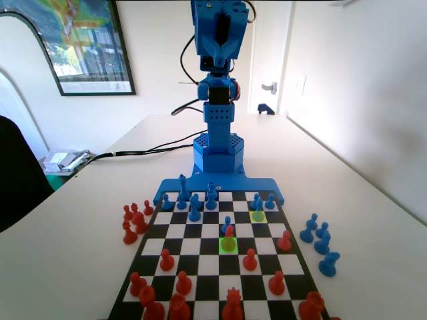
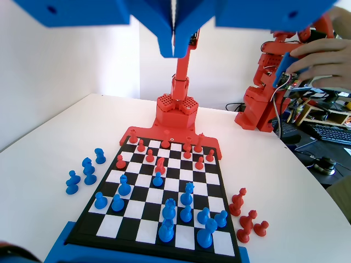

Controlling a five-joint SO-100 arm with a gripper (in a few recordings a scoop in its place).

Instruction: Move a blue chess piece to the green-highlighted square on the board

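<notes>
Blue chess piece point(image 1: 257, 203), taller than a pawn, stands far below and ahead of the gripper point(image 2: 174, 52), on the yellow-lime square point(image 1: 258, 216) near the arm's base point(image 1: 217, 180), probably marking where the move starts. The gripper hangs high above the board point(image 2: 143, 219), its two jaws pressed together with only a thin seam between them, holding nothing. The green-highlighted square point(image 1: 228, 245) lies farther out from the gripper, toward the board's middle, with a red pawn point(image 1: 229, 232) standing on it. Captured blue pieces point(image 1: 319, 243) and red pieces point(image 1: 135, 220) sit off the board's edges. Judged from this, the arm is parked clear and the reach has not begun.
</notes>
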